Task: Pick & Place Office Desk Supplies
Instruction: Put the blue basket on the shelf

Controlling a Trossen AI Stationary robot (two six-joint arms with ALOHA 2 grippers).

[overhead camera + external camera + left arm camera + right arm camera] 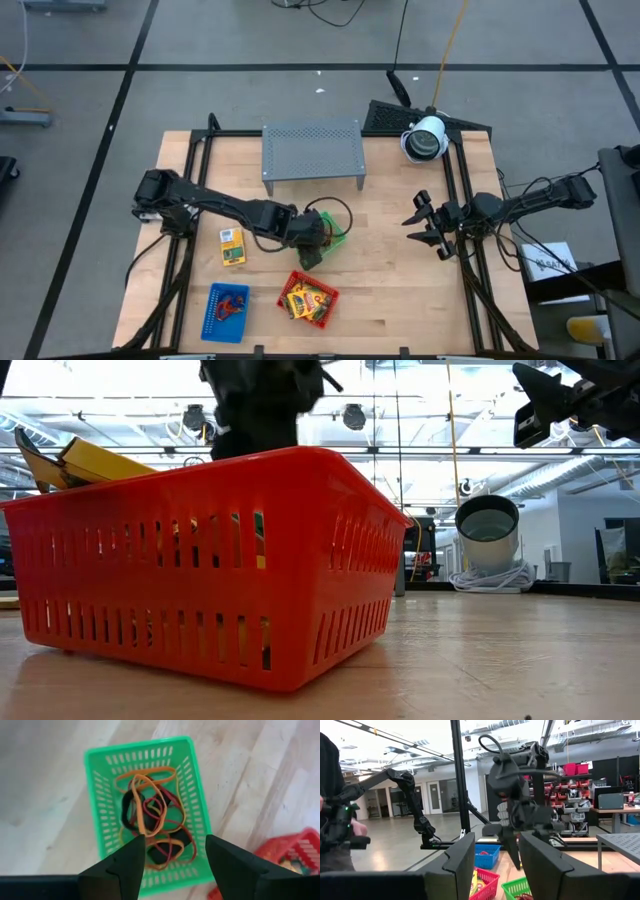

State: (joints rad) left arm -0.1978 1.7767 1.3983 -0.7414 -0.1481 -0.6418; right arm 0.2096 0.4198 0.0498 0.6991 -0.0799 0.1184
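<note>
The left gripper (318,243) hangs over the green tray (150,815) near the middle of the wooden surface (400,290), its two dark fingers (122,867) spread apart with nothing pinched between them. Straight below and ahead of those fingers, inside the green tray, lies a tangle of rubber bands (152,817): orange loops on top, red and dark ones under them, all resting on the tray floor and clear of both fingertips. The gap between the fingers frames the near end of that pile.

Just beside the left fingers, toward the front edge of the surface, sits the red tray (308,298), with yellow packets (303,299) in it; in the low view one yellow packet (100,460) tilts up over the tray's rim. The blue tray (227,311) lies farther out on the left arm's side with a few red loops (233,303) in it. One more yellow packet with green print (233,246) lies flat on the bare surface, beside the left arm and outside every tray.

The right gripper (432,228) waits well apart from all of this, held above the surface on its own side, fingers (457,862) parted and empty. The grey perforated rack (311,152) stands at the back of the surface, beyond both sets of fingers
</note>
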